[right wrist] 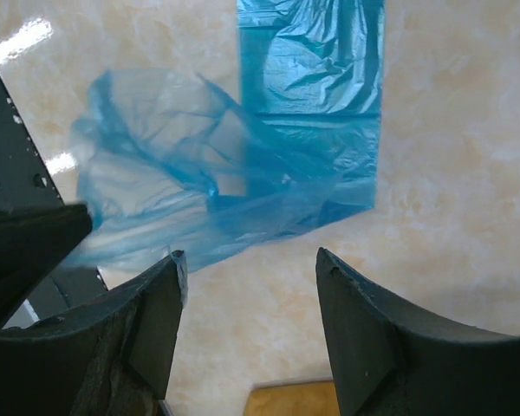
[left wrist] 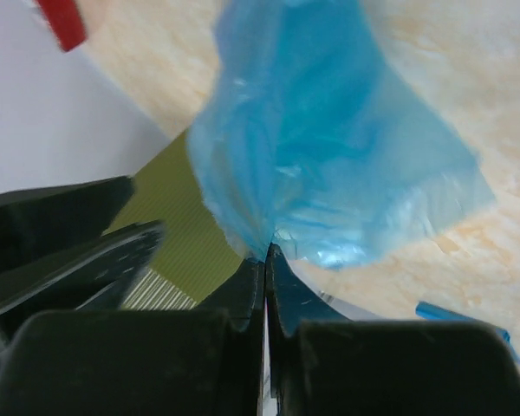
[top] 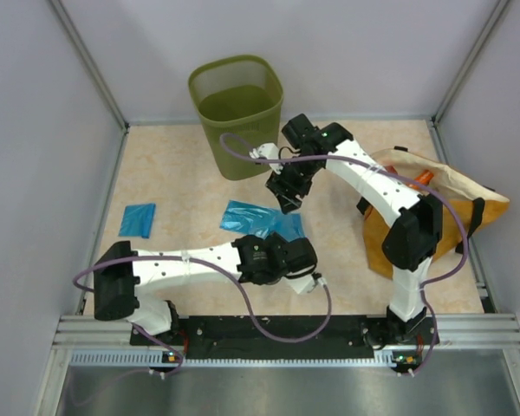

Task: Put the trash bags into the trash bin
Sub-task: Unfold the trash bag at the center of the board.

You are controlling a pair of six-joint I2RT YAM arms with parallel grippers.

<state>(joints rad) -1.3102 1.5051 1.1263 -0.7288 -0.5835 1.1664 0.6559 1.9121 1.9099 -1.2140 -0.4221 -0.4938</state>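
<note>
A crinkled light-blue trash bag (top: 258, 220) lies partly unfolded on the table's middle. My left gripper (left wrist: 266, 251) is shut on its edge, and the film (left wrist: 329, 147) fans out beyond the fingertips. My right gripper (top: 288, 204) hovers open just above the same bag (right wrist: 243, 173), nothing between its fingers (right wrist: 169, 286); the film's edge lies against the left fingertip. A second trash bag (top: 137, 219), a small folded square, rests at the left. The olive-green mesh trash bin (top: 236, 113) stands at the back, behind both grippers.
A mustard-orange sack (top: 377, 247) with black handles fills the right side, beside the right arm. Grey walls close in the table on three sides. A red object (left wrist: 62, 22) shows at the top left of the left wrist view.
</note>
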